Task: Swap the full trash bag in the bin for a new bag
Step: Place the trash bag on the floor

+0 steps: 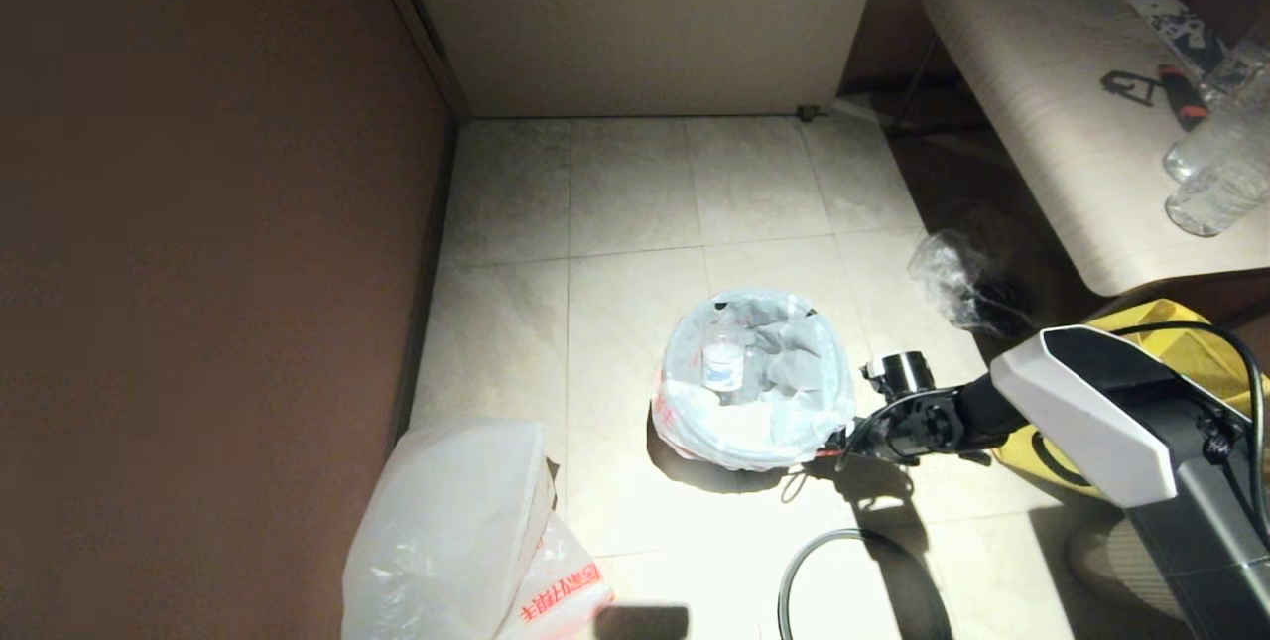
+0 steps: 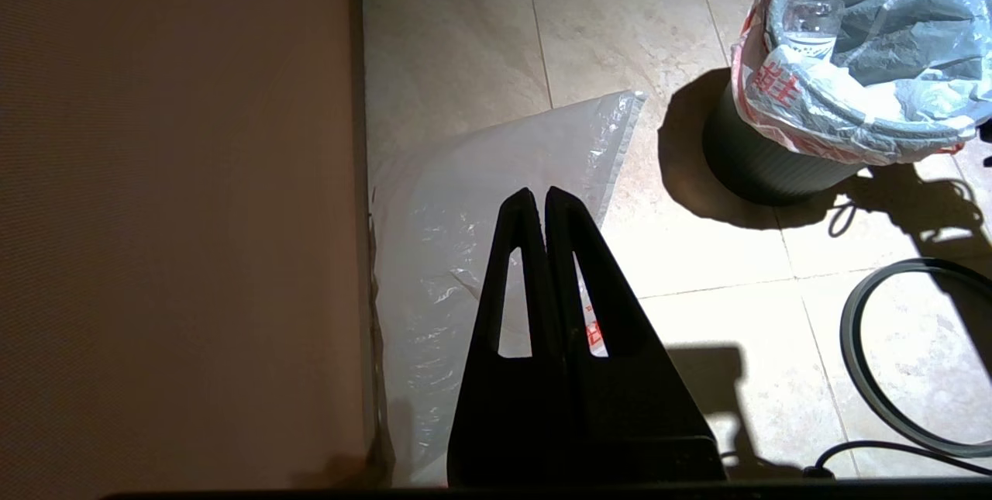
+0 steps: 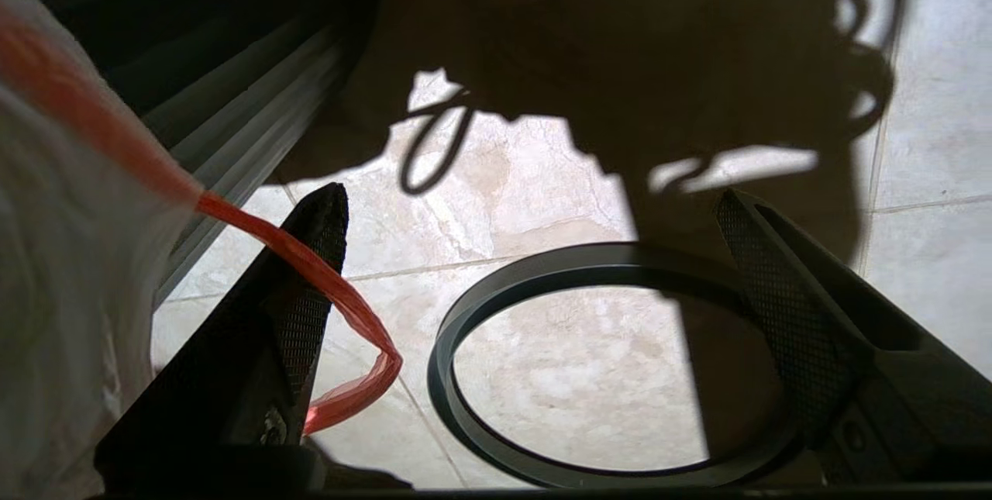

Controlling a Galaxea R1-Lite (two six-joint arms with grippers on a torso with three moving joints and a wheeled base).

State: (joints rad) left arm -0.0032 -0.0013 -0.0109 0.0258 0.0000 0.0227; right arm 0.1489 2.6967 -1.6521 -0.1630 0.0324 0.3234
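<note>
Well, my right gripper (image 3: 531,201) is low down, just beside the bin (image 2: 756,167), on its right side. Its two fingers (image 3: 256,360) are spread as wide as they go, and they hold nothing. My left gripper (image 2: 540,198) is squeezed shut with nothing in it, parked over the new bag (image 1: 446,521), which lies flat on the floor by the wall.

The full trash bag (image 1: 754,402) sits in the bin, with its top folded out over the edge. It is thin, soft plastic, so I think it will crinkle, stretch and slip. It could tear if I pinch the thin part and pull hard. A small bottle (image 1: 723,362) and some crumpled stuff are inside, so I guess it is light but a bit floppy.

The best place to grab is the orange-pink handle strip (image 3: 310,267). It is bunched up and looks stronger than the rest.

That strip is very close. It hangs from the bag's edge, runs across one of my fingers and curls into a loop in the gap between them — much nearer to that finger than to the other. I cannot tell if it touches the finger. Under my fingers the grey hoop (image 3: 465,314) lies on the floor, off the bin — so I think nothing pins the bag down.
</note>
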